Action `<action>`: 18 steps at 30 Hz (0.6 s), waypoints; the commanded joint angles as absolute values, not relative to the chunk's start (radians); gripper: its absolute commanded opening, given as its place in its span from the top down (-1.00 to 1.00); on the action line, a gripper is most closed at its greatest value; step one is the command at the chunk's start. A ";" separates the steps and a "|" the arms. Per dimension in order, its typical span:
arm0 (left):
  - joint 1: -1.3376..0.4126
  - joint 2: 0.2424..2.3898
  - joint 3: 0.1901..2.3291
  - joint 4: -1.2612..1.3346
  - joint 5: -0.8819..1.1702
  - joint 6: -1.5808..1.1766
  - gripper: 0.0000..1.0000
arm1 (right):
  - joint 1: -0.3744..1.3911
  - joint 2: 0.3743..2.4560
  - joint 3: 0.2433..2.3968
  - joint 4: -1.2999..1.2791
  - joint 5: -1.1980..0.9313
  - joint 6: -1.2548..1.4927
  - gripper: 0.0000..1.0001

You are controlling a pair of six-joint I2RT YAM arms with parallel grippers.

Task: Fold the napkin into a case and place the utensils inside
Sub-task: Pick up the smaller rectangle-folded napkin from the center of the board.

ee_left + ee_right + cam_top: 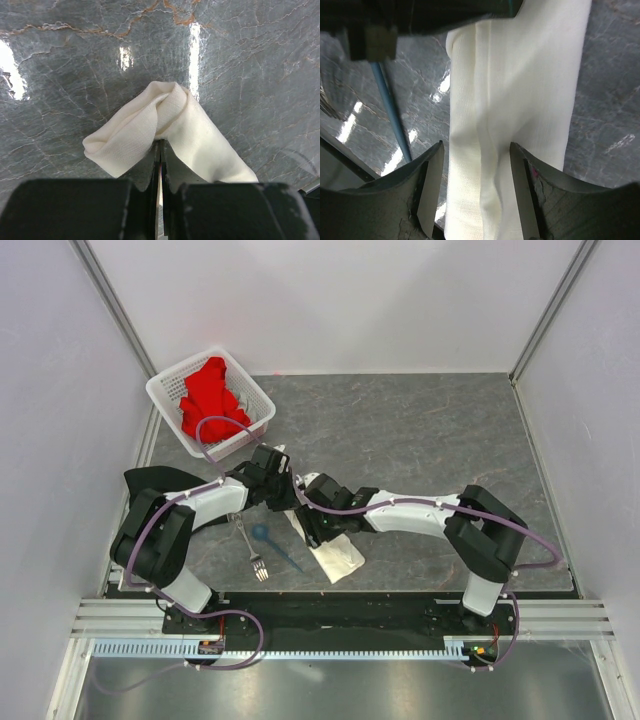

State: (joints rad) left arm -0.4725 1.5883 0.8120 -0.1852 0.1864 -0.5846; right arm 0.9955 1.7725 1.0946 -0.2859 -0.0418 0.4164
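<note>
Cream-white fabric napkin [335,552] is already a narrow layered strip. It lies on the grey marbled counter [430,430] between the two arms, toward the near edge.

Left fingers [160,162] are pressed together, pinching the strip's far end, which is bunched up into a hump. Right fingers [314,524] are spread and straddle one edge of the strip mid-length, one just off the cloth and one over it. As far as I can see they aren't gripping it.

Risks as I read them:
- The left pinch holds a rolled wad, not a clean edge. If I lift or pull from there, the layers will likely peel apart and the case unfolds.
- Only the right fingers could pin the strip, and they're spread. Any left pull would drag the whole strip across the glossy counter.
- The thin silver metal fork [252,550] and small blue plastic spoon [270,542] lie just beside the strip on the left-arm side. A sliding strip or a low arm sweep could knock them away.
- I can't tell where the pocket mouth is. If it's at the bunched end, it's being squashed shut.
</note>
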 commanded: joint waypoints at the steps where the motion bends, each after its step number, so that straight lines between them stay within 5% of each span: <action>1: -0.468 1.569 0.811 -0.156 0.189 -0.554 0.88 | 1.045 1.775 1.132 -0.317 0.046 0.411 -0.27; 18: -0.381 1.585 0.810 -0.077 0.353 -0.712 0.75 | 1.235 1.910 1.206 -0.485 0.515 0.546 -0.25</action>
